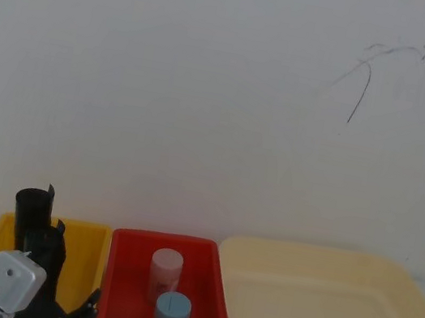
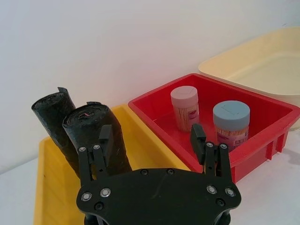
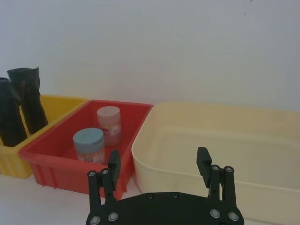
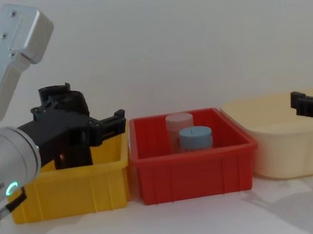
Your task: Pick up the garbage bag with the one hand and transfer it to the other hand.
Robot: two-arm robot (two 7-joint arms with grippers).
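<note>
Our left hand (image 2: 151, 136) hangs wide open, empty, beside the bag (image 2: 93, 129) to grip it; right hand (image 3: 158, 159) open, empty.

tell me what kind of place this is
Likely a robot lab test bench: a bare white wall, a yellow bin, red bin and cream bin lined up on a white table, with the left hand open at the yellow bin and the right hand open near the cream bin.

No text, number or brand can be read anywhere. The pink-lidded jar (image 2: 184, 110) and the blue-lidded jar (image 2: 231, 125) in the red bin (image 2: 260, 154) each carry a printed label with pinkish marks, too small to make out.
</note>
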